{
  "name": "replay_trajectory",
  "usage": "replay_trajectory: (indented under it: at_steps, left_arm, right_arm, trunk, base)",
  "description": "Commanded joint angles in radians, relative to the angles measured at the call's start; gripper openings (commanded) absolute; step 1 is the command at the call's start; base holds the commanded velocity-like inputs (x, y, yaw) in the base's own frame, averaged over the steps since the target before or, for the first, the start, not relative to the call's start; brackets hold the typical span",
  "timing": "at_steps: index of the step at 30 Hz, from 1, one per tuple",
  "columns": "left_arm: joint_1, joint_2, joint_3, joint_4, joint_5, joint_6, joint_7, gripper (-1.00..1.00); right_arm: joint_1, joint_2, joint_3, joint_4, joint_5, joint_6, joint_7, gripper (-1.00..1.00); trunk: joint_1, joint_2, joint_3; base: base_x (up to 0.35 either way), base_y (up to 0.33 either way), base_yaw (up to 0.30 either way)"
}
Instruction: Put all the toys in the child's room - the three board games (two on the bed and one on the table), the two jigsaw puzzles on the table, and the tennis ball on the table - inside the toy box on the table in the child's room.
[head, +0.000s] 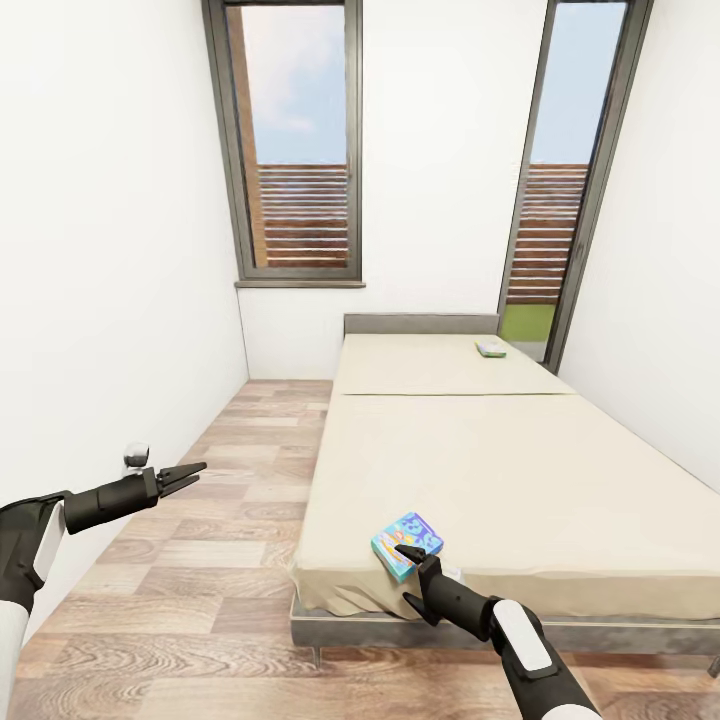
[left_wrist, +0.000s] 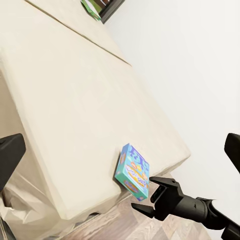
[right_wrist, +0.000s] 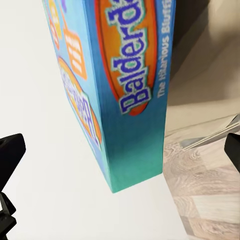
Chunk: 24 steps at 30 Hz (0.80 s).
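left pincer (head: 196, 470): lower left of the head view, hanging over the wood floor (head: 200, 560) next to the white wall, tips spread wide apart and pointing right toward the bed. Looks open to me with nothing in it; in its own wrist view just the two dark finger ends show at the frame sides.

window (head: 295, 140): upper left-centre of the head view, tall, grey frame, slatted fence and sky behind it.

bed (head: 470, 460): fills the middle and right of the head view, plain beige mattress, grey headboard at the far end.

blue board game (head: 407, 544): sitting on the near corner of the bed, bottom centre of the head view, right at the mattress edge. The right wrist view gets super close to it, you can read "Balderda..." in orange and blue on the side (right_wrist: 131, 85).

right pincer (head: 408, 576): bottom centre-right of the head view, fingers spread apart, upper tip just at the near edge of the blue box, lower one down by the mattress side. Released, not clamped on anything. The left wrist view (left_wrist: 145, 195) shows it just beside the box too.

white-blue board game (head: 490, 348): small and far away, upper right of centre in the head view, lying flat on the bed near the headboard.

balcony door (head: 575, 170): upper right, tall glass, fence and a bit of green outside.
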Motion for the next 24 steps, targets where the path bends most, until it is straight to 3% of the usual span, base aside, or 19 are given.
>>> replay_trajectory:
  at_steps: [1,24]
  left_arm:
    - [-0.001,0.0,0.0,0.0,0.002,0.01,-0.002,1.0]
    - [-0.001,0.0,0.0,0.0,0.002,0.006,-0.002,1.0]
  right_arm:
    - [-0.001,0.001,-0.007,0.0,0.005,0.007,0.004,1.0]
    - [-0.001,0.001,-0.007,0.0,0.005,0.007,0.003,1.0]
  trunk:
    - [0.0,0.0,-0.001]
    - [0.0,0.0,-0.001]
  base:
    - [0.0,0.0,0.0]
    - [0.03,0.0,0.0]
